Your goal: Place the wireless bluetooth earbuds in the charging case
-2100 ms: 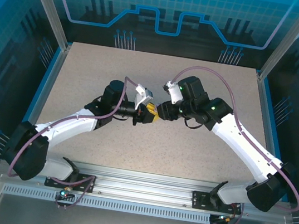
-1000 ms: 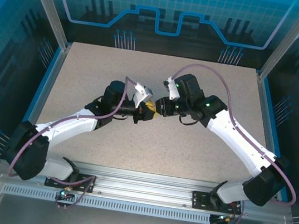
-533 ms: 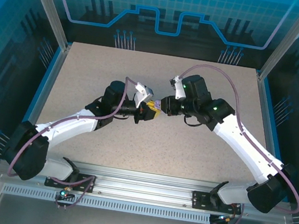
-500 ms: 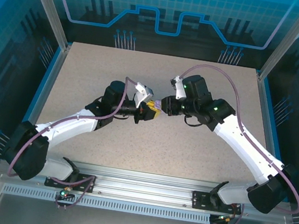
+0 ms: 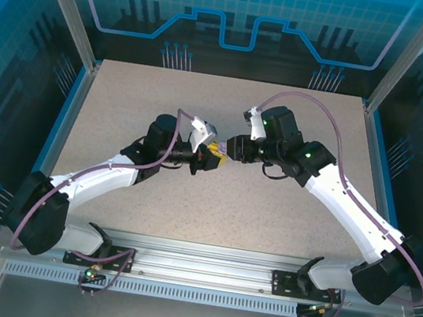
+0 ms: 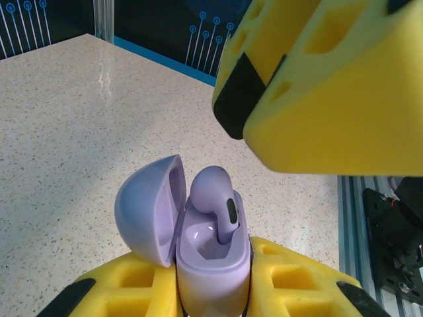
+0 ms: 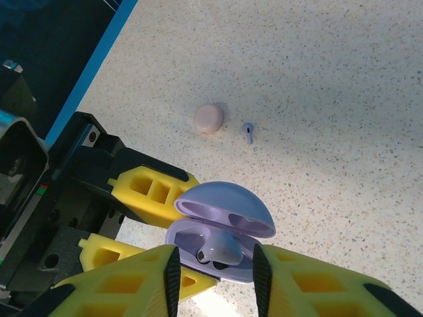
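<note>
Lilac earbud stem-first in open case (bulb end outward).

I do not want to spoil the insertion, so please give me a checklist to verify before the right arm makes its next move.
1. Left gripper holds the lilac case: ok, the case sits between its fingers.
2. Lid open: ok, it is hinged back.
3. First earbud fully seated: not ok, its head stands above the rim.
4. Other socket free: ok, it looks empty.
5. Right gripper free: ok, jaws apart, nothing between them.
6. Second earbud located: ok, it lies on the table beside the pink case, not touching it.
</note>
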Action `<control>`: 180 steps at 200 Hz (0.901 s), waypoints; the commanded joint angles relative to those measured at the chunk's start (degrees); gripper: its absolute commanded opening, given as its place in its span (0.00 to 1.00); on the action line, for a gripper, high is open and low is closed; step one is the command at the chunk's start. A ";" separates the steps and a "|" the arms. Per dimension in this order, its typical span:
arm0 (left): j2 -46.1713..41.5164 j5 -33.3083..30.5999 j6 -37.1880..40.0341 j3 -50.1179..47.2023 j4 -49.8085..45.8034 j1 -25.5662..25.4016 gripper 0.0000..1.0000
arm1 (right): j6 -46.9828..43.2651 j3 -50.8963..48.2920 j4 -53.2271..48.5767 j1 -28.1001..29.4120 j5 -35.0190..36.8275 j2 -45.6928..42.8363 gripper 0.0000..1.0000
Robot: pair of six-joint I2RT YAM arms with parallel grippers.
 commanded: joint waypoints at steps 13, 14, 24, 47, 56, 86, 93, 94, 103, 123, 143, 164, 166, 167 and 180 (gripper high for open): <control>-0.79 0.38 -0.37 1.21 1.32 -0.52 0.16 | 0.40 -0.09 -0.34 -0.53 -1.20 1.62 0.40; -0.79 0.39 -0.32 1.24 1.33 -0.54 0.16 | 0.40 -0.04 -0.38 -0.52 -1.28 1.66 0.40; -0.87 0.45 -0.36 1.19 1.40 -0.57 0.16 | 0.31 0.26 -0.34 -0.52 -1.94 2.19 0.40; -0.96 0.63 -0.46 1.01 1.47 -0.56 0.16 | 0.44 0.36 -0.25 -0.57 -2.59 3.01 0.39; -0.97 0.76 -0.46 0.96 1.65 -0.55 0.16 | 0.41 0.33 -0.21 -0.52 -2.91 3.21 0.39; -0.88 0.90 -0.46 0.98 1.79 -0.57 0.16 | 0.33 0.53 -0.15 -0.58 -4.06 3.97 0.39; -0.89 0.93 -0.46 0.97 1.79 -0.57 0.16 | 0.31 0.58 -0.09 -0.52 -4.24 4.17 0.39; -0.88 0.93 -0.46 0.94 1.79 -0.57 0.16 | 0.31 0.60 -0.08 -0.52 -4.25 4.16 0.39; -0.83 1.03 -0.44 0.92 1.80 -0.57 0.16 | 0.35 0.68 -0.16 -0.47 -4.39 4.40 0.39; -0.88 1.27 -0.46 0.92 1.81 -0.56 0.16 | 0.20 0.86 -0.49 -0.43 -4.52 5.00 0.37; -0.88 1.26 -0.37 0.90 1.74 -0.52 0.16 | 0.15 0.94 -0.69 -0.47 -4.52 5.21 0.30; -0.97 1.05 -0.11 0.68 1.46 -0.57 0.16 | 0.21 0.71 -0.35 -0.43 -3.93 4.16 0.23; -0.97 1.07 -0.11 0.66 1.44 -0.57 0.16 | 0.22 0.71 -0.29 -0.43 -3.85 4.05 0.22; -0.97 1.05 -0.11 0.66 1.44 -0.57 0.16 | 0.22 0.66 -0.26 -0.43 -3.85 3.97 0.22; -0.97 1.03 0.15 0.50 1.23 -0.57 0.16 | 0.19 0.54 -0.12 -0.52 -3.19 2.96 0.21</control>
